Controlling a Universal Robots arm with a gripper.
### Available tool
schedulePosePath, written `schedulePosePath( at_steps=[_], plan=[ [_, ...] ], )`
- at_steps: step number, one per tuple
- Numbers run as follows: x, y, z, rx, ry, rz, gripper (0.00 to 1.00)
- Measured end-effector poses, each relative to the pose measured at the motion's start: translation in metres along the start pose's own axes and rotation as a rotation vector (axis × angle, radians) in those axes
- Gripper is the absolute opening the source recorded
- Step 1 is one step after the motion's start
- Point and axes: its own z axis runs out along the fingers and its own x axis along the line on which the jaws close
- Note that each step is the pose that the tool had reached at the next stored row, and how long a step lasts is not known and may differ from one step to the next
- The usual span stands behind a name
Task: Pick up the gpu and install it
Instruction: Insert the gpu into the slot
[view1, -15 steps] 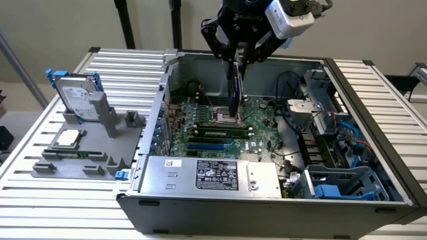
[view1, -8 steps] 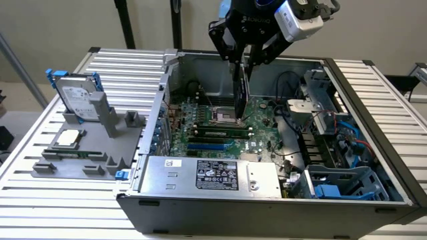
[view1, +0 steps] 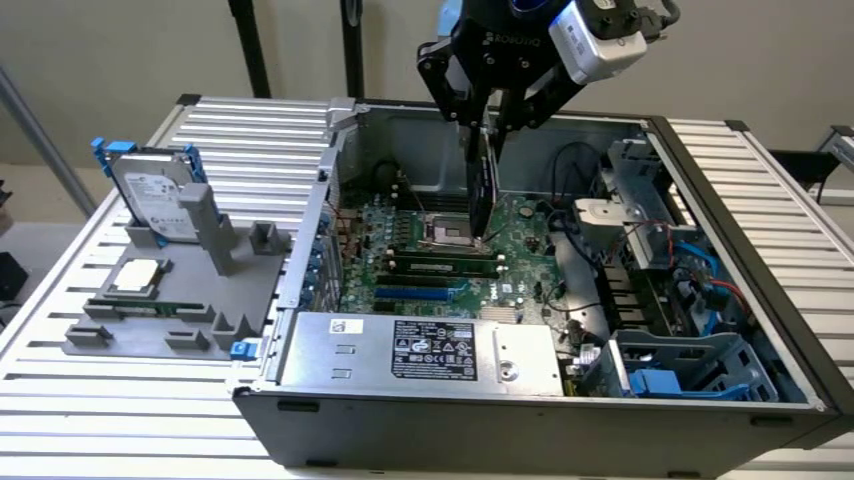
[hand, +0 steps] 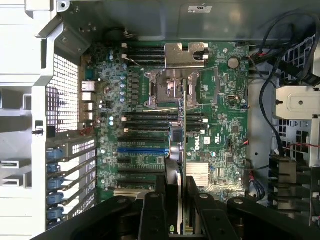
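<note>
Fingers (hand: 192, 200), two, clamp one gpu (hand: 176, 150) upright above one motherboard (hand: 225, 130).

dell on the motherboard (hand: 226, 125), probably robotiq on the claw (view1: 482, 122)

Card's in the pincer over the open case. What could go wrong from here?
1. The thin black-and-green gpu card hangs edge-on in the pincer, seemingly crosswise to the blue motherboard slot; lowered so, it may not seat.
2. It sits above the silver CPU socket and green memory sticks; a low move could strike them.
</note>
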Motion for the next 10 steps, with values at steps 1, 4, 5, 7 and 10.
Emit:
schedulePosePath(
  at_steps=[1, 4, 5, 7, 10],
  plan=[
    [0.0, 0.0, 0.0, 0.0, 0.0, 0.0, 0.27],
    [0.0, 0.0, 0.0, 0.0, 0.0, 0.0, 0.27],
    [0.0, 0.0, 0.0, 0.0003, 0.0001, 0.0, 0.27],
    [0.0, 0.0, 0.0001, 0.001, 0.0003, -0.026, 0.27],
    [0.0, 0.0, 0.0007, 0.0027, 0.0025, -0.079, 0.27]
  ],
)
